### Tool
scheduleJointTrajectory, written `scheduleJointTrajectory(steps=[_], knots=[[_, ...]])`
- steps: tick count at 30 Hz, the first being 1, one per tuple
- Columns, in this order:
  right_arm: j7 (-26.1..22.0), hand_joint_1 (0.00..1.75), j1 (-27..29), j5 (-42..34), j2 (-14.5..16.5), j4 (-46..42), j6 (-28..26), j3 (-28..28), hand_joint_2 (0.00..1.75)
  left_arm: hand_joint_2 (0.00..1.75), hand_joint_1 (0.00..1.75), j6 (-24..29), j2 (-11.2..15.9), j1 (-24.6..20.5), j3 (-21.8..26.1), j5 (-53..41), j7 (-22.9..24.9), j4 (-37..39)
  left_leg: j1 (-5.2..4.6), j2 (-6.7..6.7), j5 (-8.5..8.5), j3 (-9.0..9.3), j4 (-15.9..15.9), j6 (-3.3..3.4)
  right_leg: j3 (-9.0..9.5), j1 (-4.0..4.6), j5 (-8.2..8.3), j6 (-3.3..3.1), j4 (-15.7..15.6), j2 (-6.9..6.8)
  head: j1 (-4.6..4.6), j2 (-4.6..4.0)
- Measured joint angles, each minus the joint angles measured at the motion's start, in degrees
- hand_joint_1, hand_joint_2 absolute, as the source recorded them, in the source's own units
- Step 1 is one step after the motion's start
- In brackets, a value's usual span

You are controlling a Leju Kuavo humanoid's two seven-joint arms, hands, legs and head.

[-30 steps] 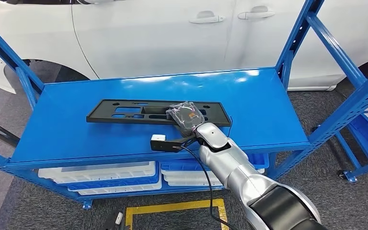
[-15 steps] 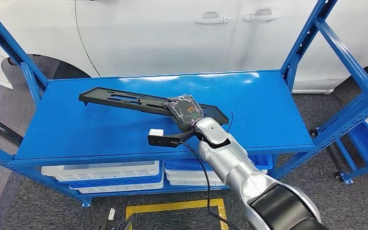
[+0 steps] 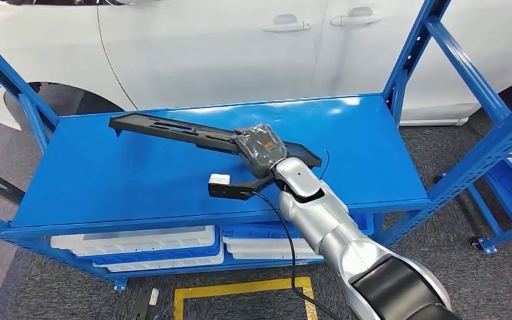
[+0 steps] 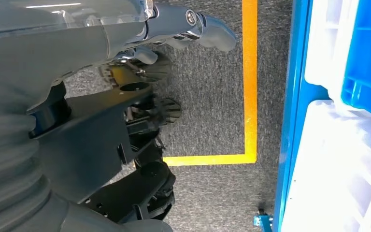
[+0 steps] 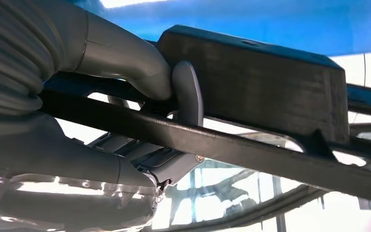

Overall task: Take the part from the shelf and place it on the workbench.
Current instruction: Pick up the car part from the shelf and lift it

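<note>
The part [image 3: 167, 128] is a long flat black plastic panel with cut-outs, held tilted above the blue shelf top [image 3: 140, 180], its left end raised. My right hand [image 3: 261, 150], wrapped in clear plastic, grips it near its right end. The right wrist view shows the grey thumb [image 5: 186, 92] hooked over a bar of the part [image 5: 256, 82], with the fingers under it. My left hand [image 4: 125, 34] hangs low beside the shelf over grey carpet, its fingers stretched out and holding nothing.
A white car [image 3: 240, 53] stands right behind the shelf. Blue uprights [image 3: 413, 53] rise at the shelf's corners. White and blue bins [image 3: 140, 243] sit on the lower level. Yellow tape [image 3: 240, 290] marks the carpet in front.
The part has come up off the shelf top: it lay flat a second ago, and now its left end is raised and swung toward the back while my right hand holds the right end.
</note>
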Motion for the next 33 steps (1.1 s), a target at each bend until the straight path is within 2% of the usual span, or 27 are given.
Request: scheduleJointTrajectory(steps=[1,2,3,4,6,7,8,9,12,14,16,17,18,19,21,22,24,27,28,29,31,32,33], knots=[[0.1,1.75,0.1,0.0,0.0,-0.3,0.0,0.1,1.75,1.75,0.00,-0.2,0.0,0.0,0.3,0.3,0.1,0.0,0.07,0.00,-1.54,-1.84,4.0,-0.17,0.00,0.03,-0.04,-0.10,0.0,-0.01,0.01,0.01],[0.2,1.75,0.2,0.1,-0.1,-0.6,0.0,0.2,1.75,1.75,0.00,-0.4,0.0,0.0,0.5,0.5,0.2,0.0,0.10,0.01,-2.24,-3.19,6.7,-0.25,0.02,0.07,-0.08,-0.14,0.0,-0.02,0.00,0.01],[0.3,1.75,0.4,0.1,-0.1,-0.9,0.1,0.3,1.75,1.75,0.00,-0.5,0.0,0.0,0.8,0.7,0.4,0.0,0.12,0.01,-1.92,-3.69,7.6,-0.23,0.08,0.09,-0.11,-0.16,0.0,-0.01,-0.01,0.01],[0.4,1.75,0.5,0.1,-0.2,-1.4,0.1,0.3,1.75,1.75,0.00,-0.6,0.0,0.0,0.9,0.9,0.5,0.0,0.12,0.01,-0.45,-3.02,6.0,-0.09,0.19,0.13,-0.14,-0.14,0.0,0.03,-0.01,0.01],[0.5,1.75,0.6,-0.3,-0.4,-2.6,0.1,0.4,1.75,1.75,0.00,-0.7,0.0,0.0,1.2,1.2,0.6,0.0,0.02,0.00,3.68,0.44,-1.7,0.55,0.47,0.23,-0.26,0.00,0.0,0.12,0.01,0.01],[0.5,1.75,0.6,-0.7,-0.4,-3.2,0.1,0.4,1.75,1.75,0.00,-0.6,0.0,-0.1,1.4,1.2,0.6,0.0,-0.15,-0.01,5.12,2.08,-5.2,0.91,0.51,0.30,-0.29,0.17,0.0,0.17,0.03,0.02],[0.4,1.75,0.6,-1.1,-0.6,-3.9,0.1,0.4,1.75,1.75,0.00,-0.6,0.0,-0.1,1.6,1.2,0.7,0.0,-0.32,-0.01,5.70,3.14,-7.6,1.24,0.46,0.35,-0.26,0.41,-0.1,0.19,0.03,0.02],[0.2,1.75,0.6,-1.7,-0.7,-4.5,0.2,0.4,1.75,1.75,0.00,-0.5,0.0,-0.1,1.8,1.2,0.8,0.0,-0.48,-0.03,5.61,3.54,-8.6,1.45,0.34,0.37,-0.18,0.68,-0.1,0.18,0.04,0.02],[-0.8,1.75,1.0,-3.9,-1.3,-6.5,1.0,0.4,1.75,1.75,0.00,0.0,0.0,0.1,2.1,1.0,1.1,0.0,-0.27,-0.04,5.86,3.87,-9.8,2.08,0.12,0.44,-0.31,1.67,-0.1,0.07,0.07,0.01],[-1.6,1.75,1.0,-5.9,-1.7,-8.2,1.5,0.4,1.75,1.75,0.00,0.2,0.0,0.1,2.1,0.8,1.3,0.0,0.00,0.05,6.33,4.20,-10.7,2.69,-1.34,0.47,-2.56,2.12,3.3,0.02,0.12,0.02],[-2.3,1.75,1.4,-7.6,-2.2,-9.6,2.0,0.4,1.75,1.75,0.00,0.3,-0.1,0.2,2.1,0.6,1.5,0.0,-0.14,0.09,6.37,4.21,-10.7,2.97,-4.68,0.36,-6.02,2.32,10.6,0.02,0.13,0.02],[-2.5,1.75,1.7,-8.2,-2.5,-10.2,2.3,0.4,1.75,1.75,0.00,0.3,-0.1,0.4,2.1,0.6,1.5,0.0,-0.17,0.07,6.33,4.20,-10.6,3.01,-6.15,0.30,-6.99,2.42,13.7,0.01,0.12,0.02],[-2.7,1.75,2.1,-8.7,-2.7,-10.7,2.4,0.4,1.75,1.75,0.00,0.4,-0.1,0.5,2.1,0.5,1.6,0.0,-0.18,0.03,6.28,4.20,-10.5,3.02,-6.87,0.24,-6.94,2.51,15.0,-0.01,0.13,0.02],[-2.9,1.75,2.4,-9.2,-2.9,-11.4,2.6,0.4,1.75,1.75,0.00,0.4,-0.1,0.6,2.1,0.4,1.6,0.0,-0.16,-0.01,6.19,4.20,-10.4,2.97,-6.53,0.16,-5.85,2.55,14.2,-0.03,0.13,0.02],[-3.6,1.75,2.8,-10.7,-3.2,-13.0,2.9,0.5,1.75,1.75,0.00,0.4,-0.1,0.7,2.2,0.4,1.6,0.0,-0.15,-0.09,5.82,4.14,-9.8,2.67,-3.43,0.02,-2.15,2.46,7.4,-0.08,0.14,0.01],[-4.2,1.75,2.8,-11.7,-3.3,-14.1,3.1,0.5,1.75,1.75,0.00,0.5,0.0,0.7,2.2,0.4,1.6,0.0,-0.28,-0.10,5.54,3.94,-9.4,2.39,-1.87,0.02,-0.92,2.29,4.0,-0.09,0.13,0.01],[-5.2,1.75,3.0,-13.5,-3.5,-16.3,3.6,0.7,1.75,1.75,0.00,0.5,0.0,0.7,2.3,0.4,1.5,0.0,-0.50,-0.09,5.17,3.53,-8.7,1.83,-0.47,0.14,-0.26,1.76,0.7,-0.03,0.07,0.01],[-5.7,1.75,3.3,-14.7,-3.7,-18.8,4.3,1.0,1.75,1.75,0.00,0.5,0.0,0.9,2.5,0.4,1.4,0.0,-0.45,-0.04,4.79,3.34,-8.4,1.03,-0.43,0.24,-0.30,0.80,0.5,0.05,0.04,0.02],[-5.7,1.75,3.4,-15.0,-3.8,-19.5,4.4,1.1,1.75,1.75,0.00,0.5,0.0,0.9,2.5,0.4,1.4,0.0,-0.38,-0.02,4.04,2.97,-7.4,0.73,-0.33,0.15,-0.24,0.51,0.4,0.00,0.02,0.02],[-5.7,1.75,3.4,-15.4,-3.8,-20.1,4.5,1.3,1.75,1.75,0.00,0.5,0.0,0.9,2.6,0.4,1.4,0.0,-0.31,-0.01,2.68,2.07,-5.3,0.42,-0.21,0.06,-0.21,0.26,0.3,-0.05,0.00,0.02],[-5.7,1.75,3.4,-16.8,-3.9,-21.4,5.1,1.8,1.75,1.75,0.00,0.6,0.0,0.9,2.8,0.4,1.2,0.0,-0.16,0.01,-0.87,-1.10,2.0,-0.06,-0.08,0.12,-0.29,-0.07,0.2,-0.10,-0.02,0.01],[-5.7,1.75,3.5,-17.5,-4.0,-22.1,5.4,2.0,1.75,1.75,0.00,0.6,0.1,0.9,2.9,0.4,1.2,0.0,-0.10,0.01,-2.13,-2.76,5.5,-0.18,-0.04,0.18,-0.32,-0.13,0.2,-0.10,0.00,0.01],[-5.7,1.75,3.6,-18.1,-4.1,-22.7,5.8,2.2,1.75,1.75,0.00,0.6,0.1,1.0,3.1,0.4,1.2,0.0,-0.08,0.01,-2.36,-3.71,7.4,-0.19,0.02,0.23,-0.36,-0.17,0.2,-0.09,0.00,0.01]])
